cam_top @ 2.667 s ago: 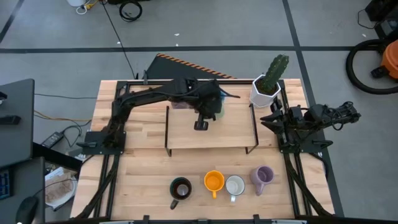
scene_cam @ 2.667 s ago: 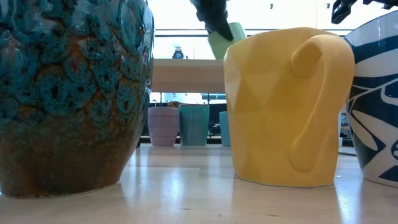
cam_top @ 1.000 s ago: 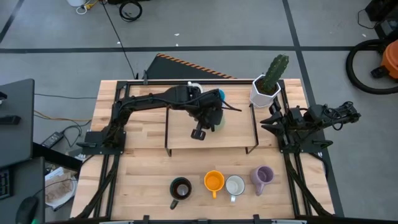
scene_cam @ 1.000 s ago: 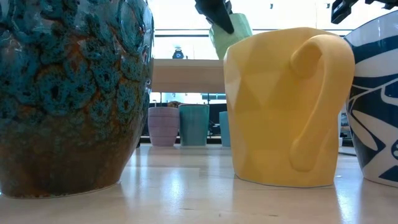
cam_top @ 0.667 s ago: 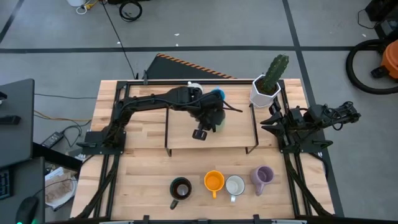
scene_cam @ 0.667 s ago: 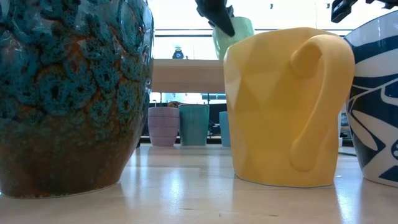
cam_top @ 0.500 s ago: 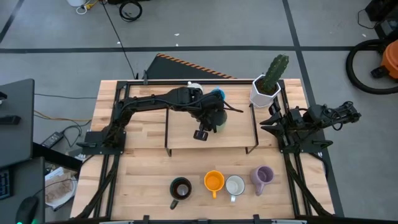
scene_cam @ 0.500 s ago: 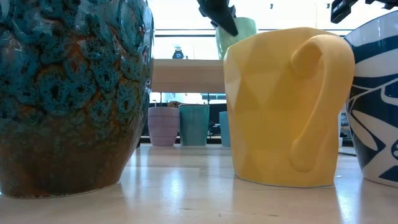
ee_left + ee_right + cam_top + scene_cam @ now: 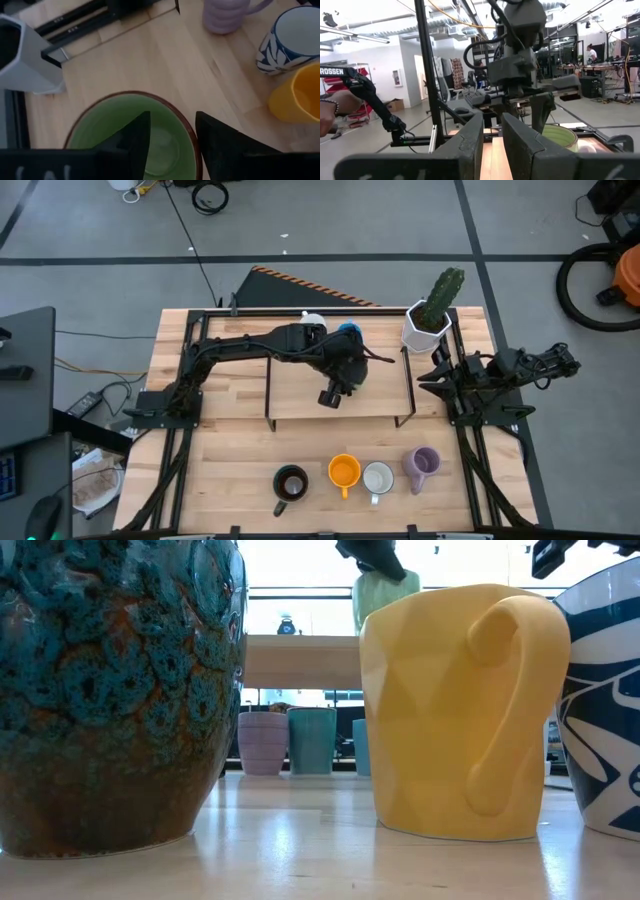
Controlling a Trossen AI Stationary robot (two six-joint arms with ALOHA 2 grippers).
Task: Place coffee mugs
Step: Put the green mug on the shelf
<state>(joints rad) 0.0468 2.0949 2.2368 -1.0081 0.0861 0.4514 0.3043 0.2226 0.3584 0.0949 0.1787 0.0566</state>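
A green mug (image 9: 110,120) with a brown rim stands upright over the raised wooden shelf (image 9: 300,395). In the low view the orange mug (image 9: 450,710) hides the green mug's (image 9: 385,600) base. My left gripper (image 9: 172,130) is above it, open, with one finger inside the mug and one outside. The dark mug (image 9: 290,483), orange mug (image 9: 344,472), white mug (image 9: 378,478) and lavender mug (image 9: 423,464) stand in a row near the front edge. My right gripper (image 9: 492,125) waits at the table's right side, slightly open, holding nothing. My left gripper comes from above, slanting down, and straddles the green mug's wall at the rim (image 9: 194,142). One finger (image 9: 132,140) is inside the mug and the other finger (image 9: 220,142) outside. Whether either finger touches the wall, I cannot tell.
A white hexagonal cactus pot (image 9: 427,320) stands at the shelf's far right corner. A lavender mug (image 9: 262,743) and a teal mug (image 9: 312,740) stand under the shelf. A blue mug (image 9: 347,331) and a white one (image 9: 313,318) show behind the left arm.
My left gripper has tipped and edged toward the table's right edge. The green mug, tilted a second ago, now stands upright.
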